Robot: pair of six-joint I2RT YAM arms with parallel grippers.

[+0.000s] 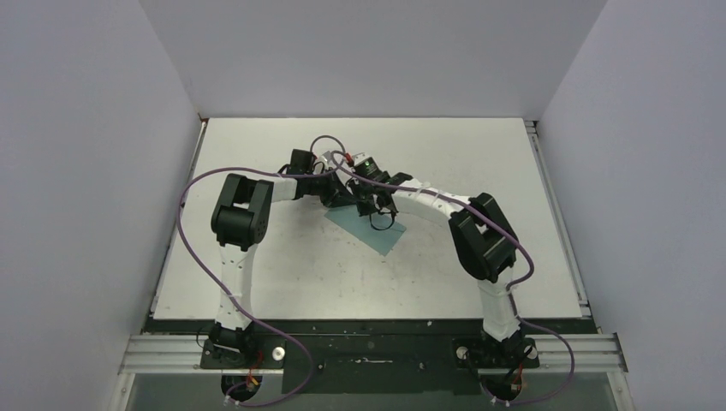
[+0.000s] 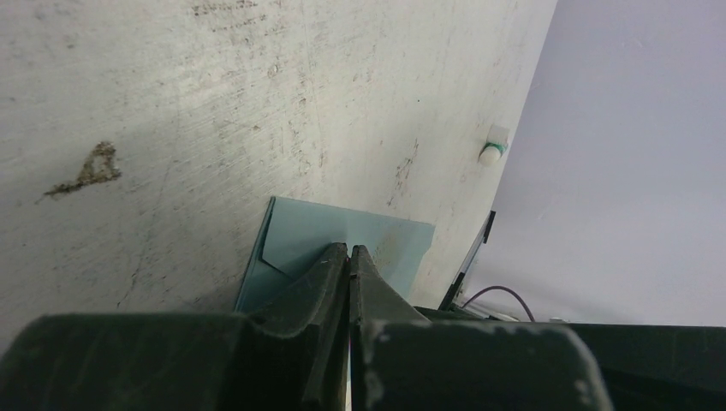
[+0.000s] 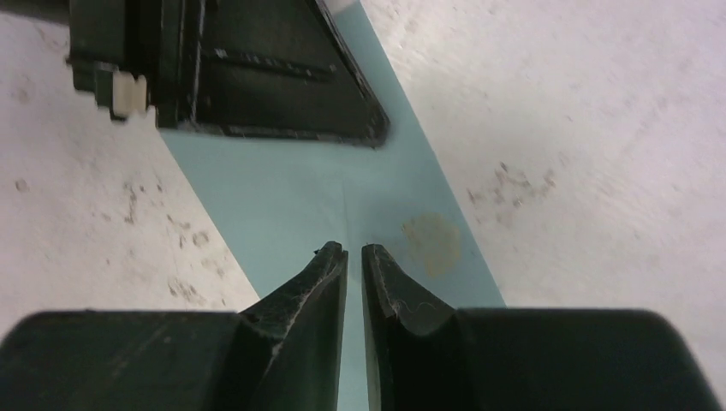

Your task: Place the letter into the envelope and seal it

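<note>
The teal envelope (image 1: 381, 231) lies flat near the middle of the table, with a fold line (image 2: 272, 259) showing at one corner. My left gripper (image 2: 349, 248) is shut, its tips down on the envelope (image 2: 389, 235) with nothing between them. My right gripper (image 3: 354, 250) hovers low over the envelope (image 3: 282, 188), its fingers a narrow slit apart and holding nothing. The left gripper's black body (image 3: 257, 77) rests on the same sheet just ahead of it. A brownish smear (image 3: 432, 241) marks the teal paper. The letter is out of view.
A small white-and-green glue tube (image 2: 494, 152) lies by the table's edge near the wall. Grey walls close the table in on three sides. Purple cables (image 1: 193, 231) loop from both arms. The tabletop (image 1: 282, 274) is scuffed and stained.
</note>
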